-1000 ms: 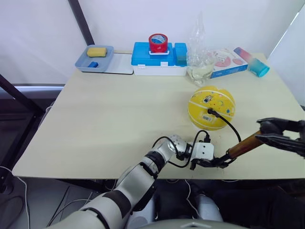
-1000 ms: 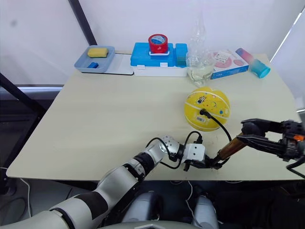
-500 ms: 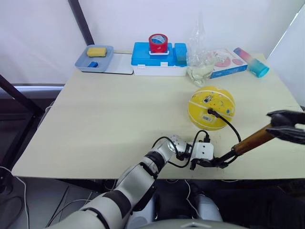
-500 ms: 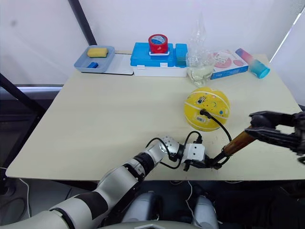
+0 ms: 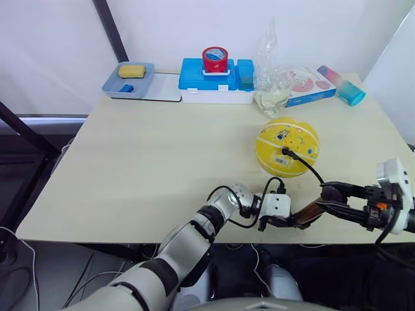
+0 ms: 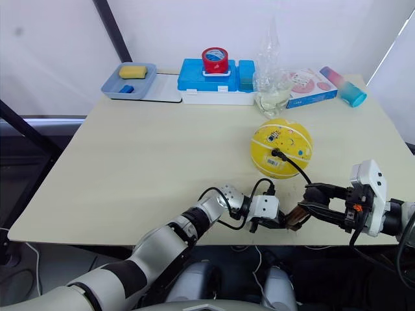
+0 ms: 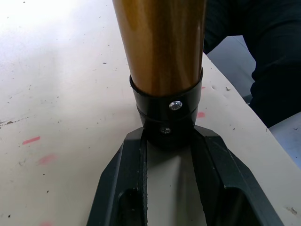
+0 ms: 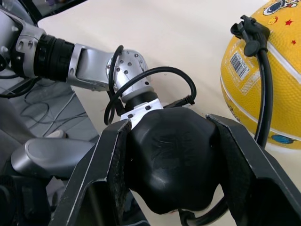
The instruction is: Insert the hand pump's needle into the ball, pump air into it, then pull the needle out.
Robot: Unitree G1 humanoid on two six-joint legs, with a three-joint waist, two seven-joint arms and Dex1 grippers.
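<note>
The left hand (image 5: 285, 220) is gripping the black base cap of the pump (image 5: 308, 212), with one finger pressing each side of the cap, as the left wrist view shows. This hand is pinning the base end close to the near edge of the surface (image 5: 162, 155).

From the left hand, the bronze barrel is running to the robot's right and rising steeply toward the right hand (image 5: 331, 197). The pump's long axis is therefore lying along the line joining the two hands, steeply up from the surface.

The right hand is clamping the black handle knob at the barrel's far end, with a finger on each side of it. The two hands are sitting near each other, so the piston is judged to be near the bottom of its stroke.

The hose (image 5: 305, 165) is leaving the base end beside the left hand and arcing away from the robot to the ball (image 5: 287, 146). The ball is resting on the surface beyond both hands, between them and nearer the left one. The hose tip is seated in the ball's near face.

The coming move is judged to be a pull by the right hand along the barrel axis, directly away from the left hand, which is acting as the fixed anchor.
</note>
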